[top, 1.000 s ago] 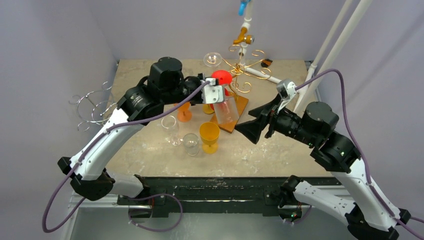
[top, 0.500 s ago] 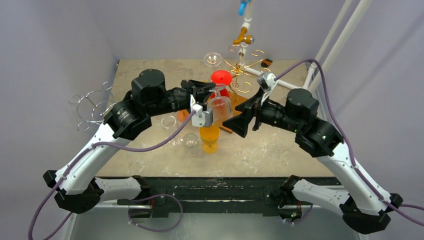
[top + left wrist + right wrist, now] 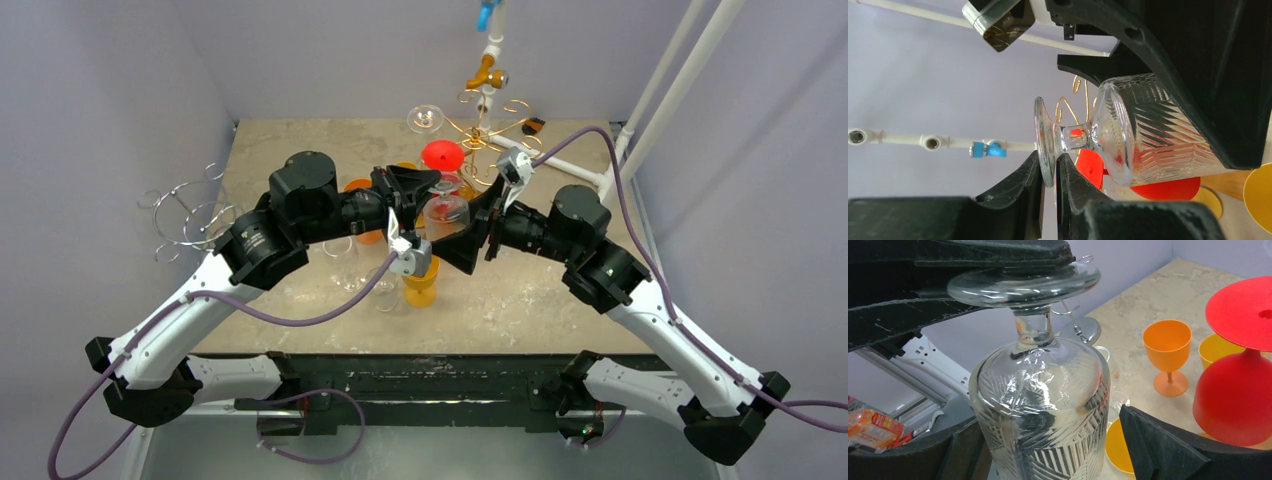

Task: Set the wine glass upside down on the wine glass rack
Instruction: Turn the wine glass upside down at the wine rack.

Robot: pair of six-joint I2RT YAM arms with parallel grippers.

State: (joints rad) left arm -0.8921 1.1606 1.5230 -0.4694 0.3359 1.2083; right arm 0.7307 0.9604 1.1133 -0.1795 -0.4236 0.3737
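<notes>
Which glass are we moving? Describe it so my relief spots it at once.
Start at the gold wire rack at the table's back edge, come forward to where the two arms meet. The wine glass is in mid-air there, foot pinched in the left fingers: clear, with a cut herringbone bowl, unlike the plain red goblet behind it.

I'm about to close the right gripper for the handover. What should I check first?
1. Left gripper clamped on the foot of the clear wine glass: ok.
2. Glass inverted, foot up and bowl down: ok.
3. Right gripper open, one finger on each side of the bowl: ok.
4. Right fingers touching the bowl: not ok, a gap shows on at least one side.
5. Clearance from the red glass next to it: cannot tell.
6. Free loop on the gold wine glass rack: ok.
</notes>
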